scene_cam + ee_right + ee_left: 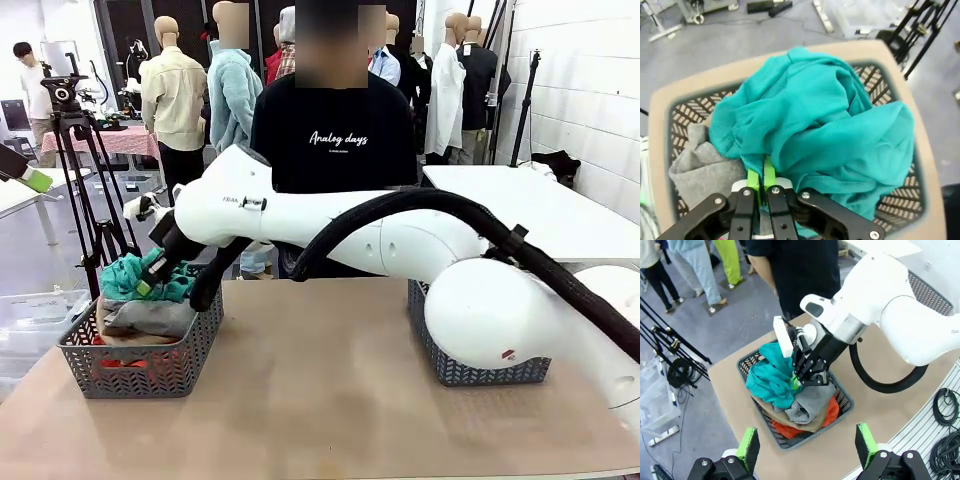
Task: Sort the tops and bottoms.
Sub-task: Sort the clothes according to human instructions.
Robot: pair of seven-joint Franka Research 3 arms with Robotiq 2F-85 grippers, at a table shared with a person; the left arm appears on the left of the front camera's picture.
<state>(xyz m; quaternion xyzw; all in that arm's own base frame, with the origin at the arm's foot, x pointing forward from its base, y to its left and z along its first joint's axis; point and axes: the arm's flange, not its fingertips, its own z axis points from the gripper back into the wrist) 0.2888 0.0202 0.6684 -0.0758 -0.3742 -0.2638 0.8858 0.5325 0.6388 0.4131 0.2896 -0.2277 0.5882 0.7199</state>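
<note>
Under the right gripper [763,186] lies the teal top [825,130] in the basket [842,398] — jaws clenched on its fabric; grey top [700,167] beside. Left gripper [807,446] hangs released — well above.

Right gripper [763,176] pinched on teal T-shirt [825,130] above grey T-shirt [700,167] in basket [685,122]

The right arm [400,240] has glossy white rounded shells and a thick black corrugated cable [480,225]. Its black metal pincer [764,187] carries green pads [769,175] and silver screws.
</note>
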